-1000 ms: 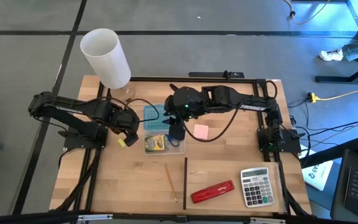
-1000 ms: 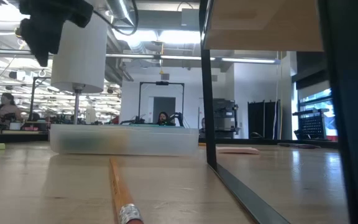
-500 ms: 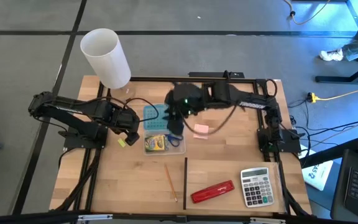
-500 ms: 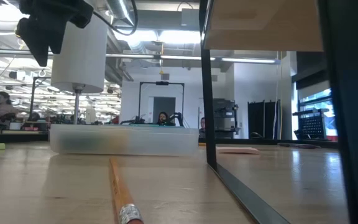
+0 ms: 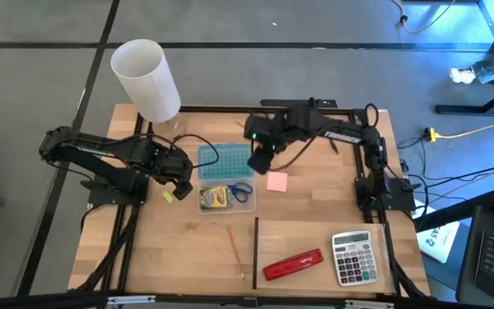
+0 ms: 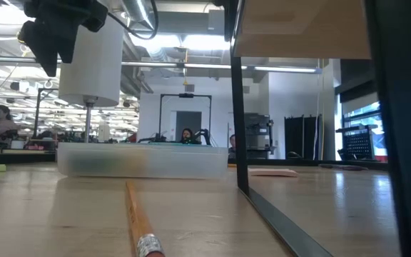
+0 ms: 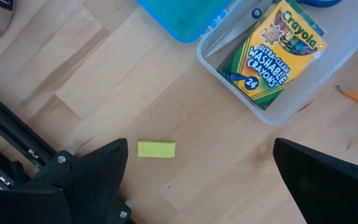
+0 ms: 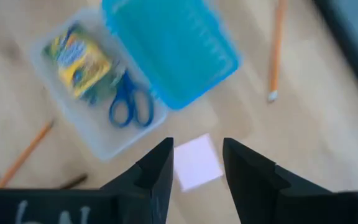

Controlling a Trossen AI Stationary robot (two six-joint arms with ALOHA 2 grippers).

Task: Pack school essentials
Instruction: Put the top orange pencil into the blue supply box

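My left jaws [image 5: 181, 183] sit left of centre in the overhead frame, spread wide and empty, well above the wooden counter [image 5: 316, 232]. In my left wrist view the tiny yellow eraser [image 7: 156, 149] lies on the bare wood between my two dark fingers, touching neither.

My right jaws [image 5: 260, 160] hang in the upper middle of the overhead frame, just above the pink sticky-note pad [image 5: 278, 181]. They stand partly parted with nothing between them; the right wrist view shows the pad through the gap.

The clear case [image 5: 249, 206] sits centre frame, its blue lid [image 5: 223, 160] folded open on the upper side. Inside lie the yellow-green crayon box [image 5: 216, 198] and, to its right, the blue-handled scissors [image 5: 240, 190].

An orange pencil [image 5: 235, 250] lies on the counter in the lower middle, with the dark edge of a raised board just right of it. Further right are the red stapler [image 5: 293, 264] and the grey calculator [image 5: 354, 257]. A white cylinder [image 5: 147, 80] stands at the upper left.
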